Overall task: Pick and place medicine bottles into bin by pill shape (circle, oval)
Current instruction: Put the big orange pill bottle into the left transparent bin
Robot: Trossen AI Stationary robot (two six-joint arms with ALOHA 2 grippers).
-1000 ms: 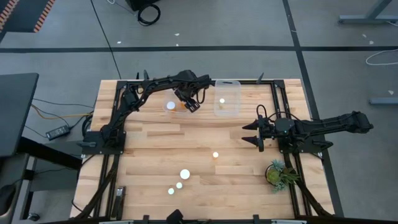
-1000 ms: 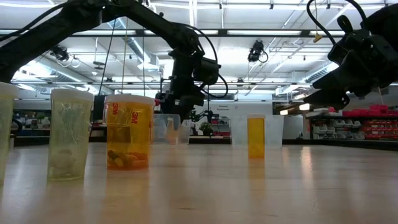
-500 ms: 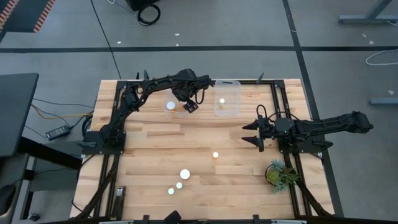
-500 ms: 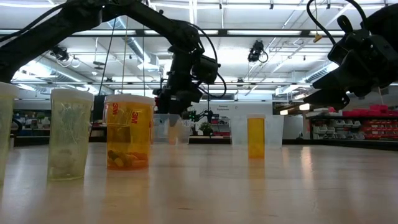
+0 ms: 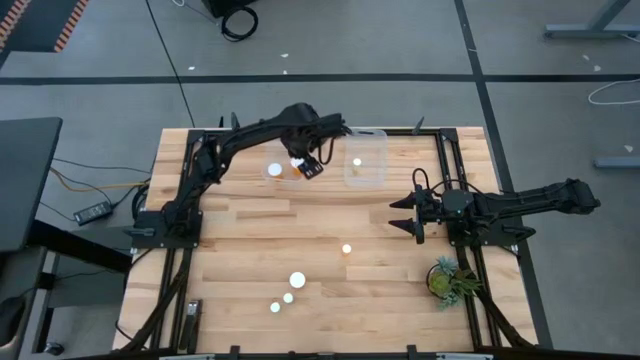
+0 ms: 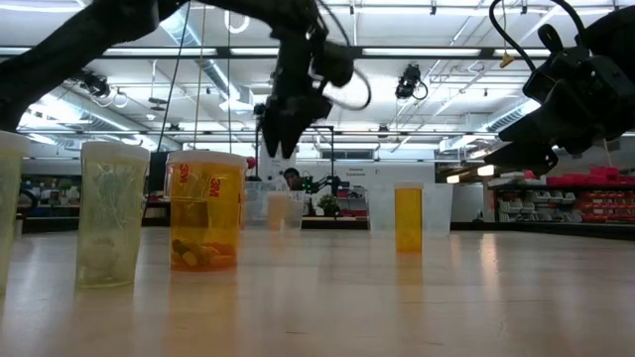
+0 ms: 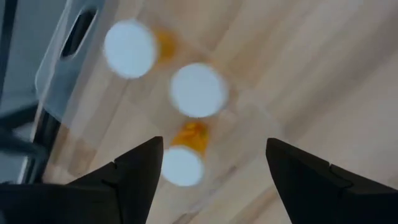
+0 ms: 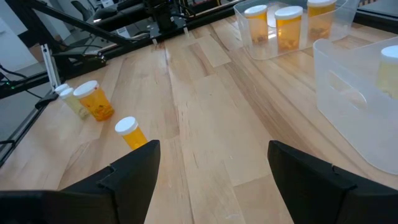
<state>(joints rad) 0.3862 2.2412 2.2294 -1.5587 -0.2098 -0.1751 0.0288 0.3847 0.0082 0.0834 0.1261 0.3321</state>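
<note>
My left gripper (image 5: pixel 308 167) (image 7: pixel 214 168) hangs open, pointing down, high above the left clear bin (image 5: pixel 268 178). Three white-capped orange medicine bottles (image 7: pixel 199 90) stand upright in that bin; nothing is between the fingers. The right clear bin (image 5: pixel 366 136) holds one bottle (image 5: pixel 356 161). Several more bottles (image 5: pixel 297 281) stand on the near half of the table, one (image 5: pixel 347 249) nearer the middle. My right gripper (image 5: pixel 405 214) (image 8: pixel 214 180) waits open at the table's right side, pointing left.
A small green plant (image 5: pixel 447 277) sits at the near right. Black frame rails (image 5: pixel 440 150) run along the table's sides and far edge. Bare wood lies between the bins and the loose bottles. In the low view a large orange bottle (image 6: pixel 206 210) stands close to the camera.
My left gripper has risen straight up from the left bin, clear of the bottles that stay standing in it. The right arm has kept still.
</note>
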